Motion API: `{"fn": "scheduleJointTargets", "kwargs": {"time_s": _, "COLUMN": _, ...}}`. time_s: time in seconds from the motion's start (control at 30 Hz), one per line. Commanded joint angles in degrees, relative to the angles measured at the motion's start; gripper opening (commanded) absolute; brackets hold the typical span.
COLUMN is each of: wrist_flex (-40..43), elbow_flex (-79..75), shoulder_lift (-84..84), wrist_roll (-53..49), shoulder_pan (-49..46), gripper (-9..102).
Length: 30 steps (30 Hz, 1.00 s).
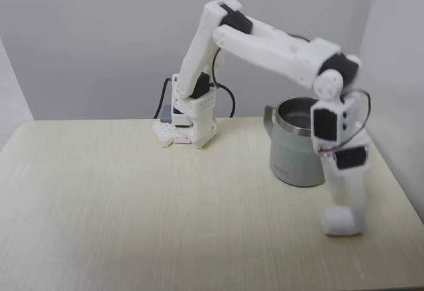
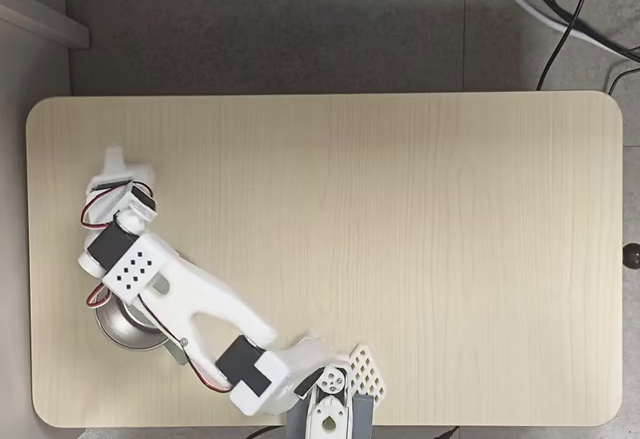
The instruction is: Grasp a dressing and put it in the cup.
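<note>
Gripper sits low on the desk beside the cup, seemingly around the dressing; you cannot tell its closure. Soft, light roll: pinch its middle gently

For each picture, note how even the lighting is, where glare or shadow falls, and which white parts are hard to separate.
In the side fixed view, light is soft and even; the cup's steel rim glints, and the gripper blurs into a white lump at the table. In the top-down fixed view, light is flat; the gripper is pale against the wood.
</note>
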<state>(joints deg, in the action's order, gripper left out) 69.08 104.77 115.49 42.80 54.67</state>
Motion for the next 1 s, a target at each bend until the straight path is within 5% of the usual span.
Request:
{"fn": "scheduleJointTargets", "kwargs": {"time_s": 0.0, "wrist_flex": -0.4, "elbow_flex": 4.7, "shoulder_lift": 2.2, "wrist_roll": -0.6, "shoulder_pan": -0.4, "gripper": 33}}
{"fn": "scheduleJointTargets", "kwargs": {"time_s": 0.33, "wrist_flex": -0.5, "elbow_flex": 10.9, "shoulder_lift": 10.0, "wrist_roll": -3.0, "shoulder_pan": -1.8, "gripper": 24}}
{"fn": "scheduleJointTargets", "kwargs": {"time_s": 0.57, "wrist_flex": 3.3, "elbow_flex": 19.8, "shoulder_lift": 16.5, "wrist_roll": -8.8, "shoulder_pan": -1.2, "gripper": 0}}
{"fn": "scheduleJointTargets", "kwargs": {"time_s": 0.97, "wrist_flex": 17.8, "elbow_flex": 37.6, "shoulder_lift": 23.6, "wrist_roll": -7.0, "shoulder_pan": -1.8, "gripper": 0}}
